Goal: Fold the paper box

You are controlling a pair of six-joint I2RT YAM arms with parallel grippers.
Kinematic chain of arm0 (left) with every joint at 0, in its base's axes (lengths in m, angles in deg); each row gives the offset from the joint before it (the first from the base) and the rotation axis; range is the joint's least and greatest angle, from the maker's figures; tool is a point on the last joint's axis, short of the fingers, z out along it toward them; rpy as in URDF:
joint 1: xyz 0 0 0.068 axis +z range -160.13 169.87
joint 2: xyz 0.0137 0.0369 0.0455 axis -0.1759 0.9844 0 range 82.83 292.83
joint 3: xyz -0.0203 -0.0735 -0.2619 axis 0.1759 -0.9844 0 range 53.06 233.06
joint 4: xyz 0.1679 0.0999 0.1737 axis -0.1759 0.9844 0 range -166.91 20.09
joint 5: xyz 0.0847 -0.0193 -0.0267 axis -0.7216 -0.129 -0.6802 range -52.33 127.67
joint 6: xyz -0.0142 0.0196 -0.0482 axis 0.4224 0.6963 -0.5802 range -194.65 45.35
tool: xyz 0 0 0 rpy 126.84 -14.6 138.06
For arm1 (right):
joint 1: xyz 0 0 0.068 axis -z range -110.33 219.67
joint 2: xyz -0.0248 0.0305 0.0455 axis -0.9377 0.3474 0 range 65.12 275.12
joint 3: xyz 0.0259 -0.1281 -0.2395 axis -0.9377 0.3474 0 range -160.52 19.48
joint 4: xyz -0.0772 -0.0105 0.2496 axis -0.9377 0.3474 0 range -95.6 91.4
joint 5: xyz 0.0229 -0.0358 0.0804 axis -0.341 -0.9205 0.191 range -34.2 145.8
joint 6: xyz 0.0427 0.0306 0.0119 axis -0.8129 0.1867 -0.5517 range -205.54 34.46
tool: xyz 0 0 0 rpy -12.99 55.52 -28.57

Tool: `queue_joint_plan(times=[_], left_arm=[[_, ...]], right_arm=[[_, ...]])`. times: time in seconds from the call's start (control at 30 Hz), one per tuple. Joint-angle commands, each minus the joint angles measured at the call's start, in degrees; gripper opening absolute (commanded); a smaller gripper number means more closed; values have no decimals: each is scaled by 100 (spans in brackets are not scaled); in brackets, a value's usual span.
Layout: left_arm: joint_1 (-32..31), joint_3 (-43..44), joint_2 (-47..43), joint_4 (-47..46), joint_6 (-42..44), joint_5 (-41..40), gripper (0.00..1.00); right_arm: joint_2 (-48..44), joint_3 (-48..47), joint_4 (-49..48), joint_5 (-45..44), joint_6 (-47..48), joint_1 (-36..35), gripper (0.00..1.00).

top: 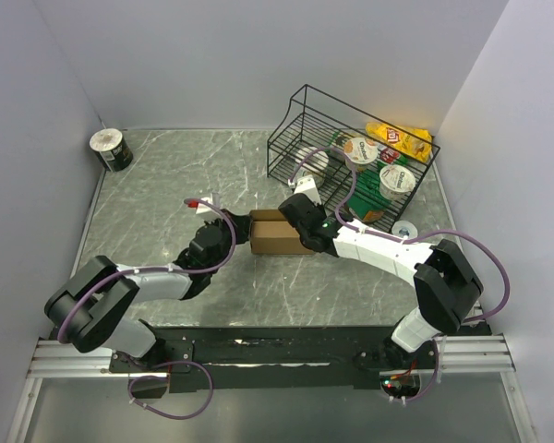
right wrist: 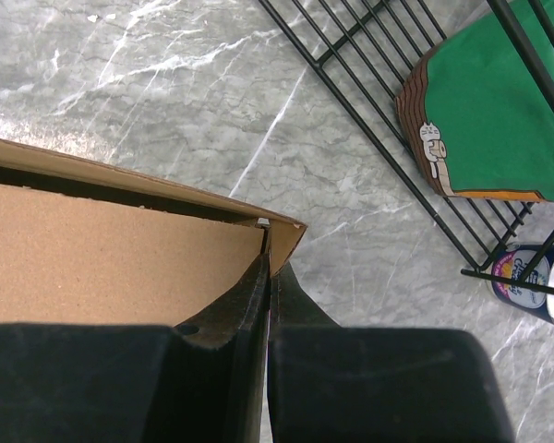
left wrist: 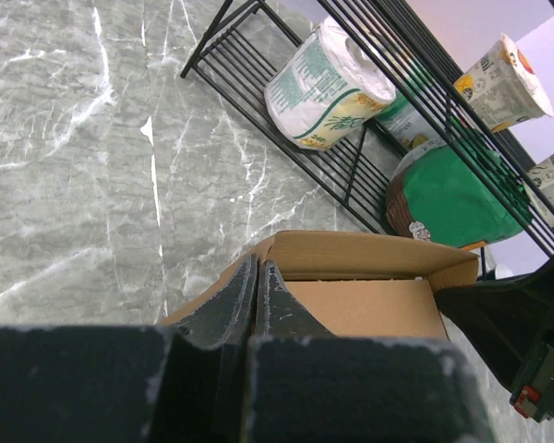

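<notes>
Box position first: paper box [top: 275,238] sits mid-table [top: 166,185], already raised into a shallow open tray, long axis running 9-to-3 o'clock in the top view, just short of the wire basket [top: 295,138] at its 1 o'clock. Left gripper [top: 229,233] is at the box's 9 o'clock end, so the box lies at 3 o'clock from it. Right gripper [top: 300,221] is at the 2 o'clock corner, box lying toward 8 o'clock from it. Both are in contact, neither nearer. In the right wrist view the jaws are pressed together with the corner wall's edge running into the slit, so clamped on cardboard. The left wrist view looks the same: jaws nearly together over the end wall, brown board on both sides of them. My read: each arm pins one end, and the next fold turns on the far long wall and lid flap, at 2 o'clock from the left wrist and 10 o'clock from the right.
</notes>
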Motion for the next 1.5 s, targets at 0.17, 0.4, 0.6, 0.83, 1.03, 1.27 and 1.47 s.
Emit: queue_joint_plan(times=[0.17,0.4,0.6,0.83,1.03,1.27,1.47], left_arm=[[-249,-203,157,341,-162,921,6],[-249,-115,-230,754,58,824,29],[-249,69,-317,1203,295,631,41],[-249,201,-678,1774,936,507,61],[-240,394,-1143,2301,1429,718,83],[-91,667,-1591,3294,1693,534,99],[409,632,-1856,3646,1754,1007,96]], right_arm=[[-35,-25,-569,353,-215,-250,0],[-132,37,-595,309,-198,-249,0],[-149,37,-569,300,-215,-258,0],[-220,81,-560,256,-206,-258,0],[-202,63,-533,230,-206,-258,0],[-176,54,-525,221,-198,-250,0],[-237,63,-551,212,-162,-258,0]])
